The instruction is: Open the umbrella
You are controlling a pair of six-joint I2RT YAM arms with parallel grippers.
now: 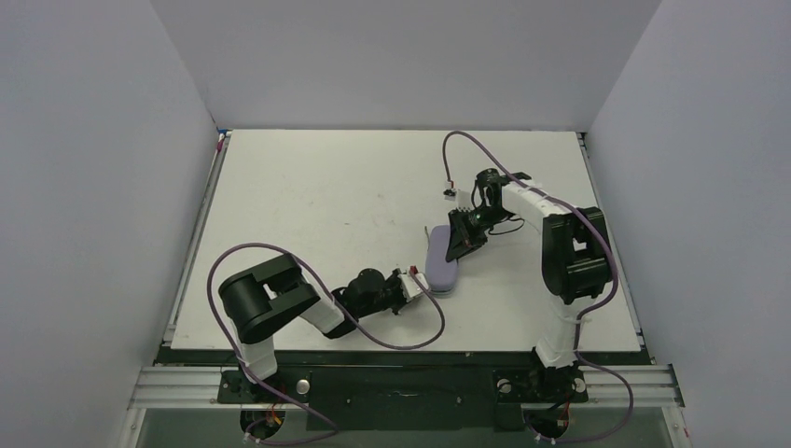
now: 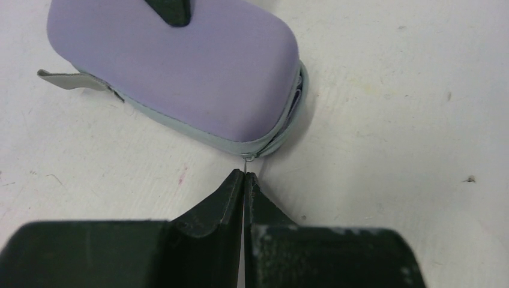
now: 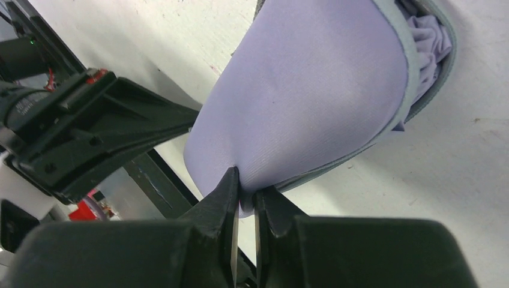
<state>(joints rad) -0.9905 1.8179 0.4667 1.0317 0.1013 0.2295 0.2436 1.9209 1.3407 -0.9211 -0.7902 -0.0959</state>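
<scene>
A lavender oval case [image 1: 440, 261] lies on the white table between both arms. In the right wrist view the case [image 3: 312, 90] gapes along one side, and crumpled lavender fabric of the umbrella [image 3: 429, 36] shows inside; the rest of the umbrella is hidden. My right gripper [image 3: 246, 192] is shut on the edge of the case's lid. From the near end, my left gripper [image 2: 245, 174] is shut on the thin metal zipper pull [image 2: 247, 157] at the tip of the case [image 2: 180, 66]. From above, the left gripper [image 1: 417, 283] and right gripper [image 1: 459, 247] flank the case.
A grey tab [image 2: 66, 80] sticks out of the case's left side. The left arm's black wrist [image 3: 90, 132] sits beside the case's near end. A purple cable end [image 1: 450, 191] hangs over the table behind the case. Grey walls enclose three sides.
</scene>
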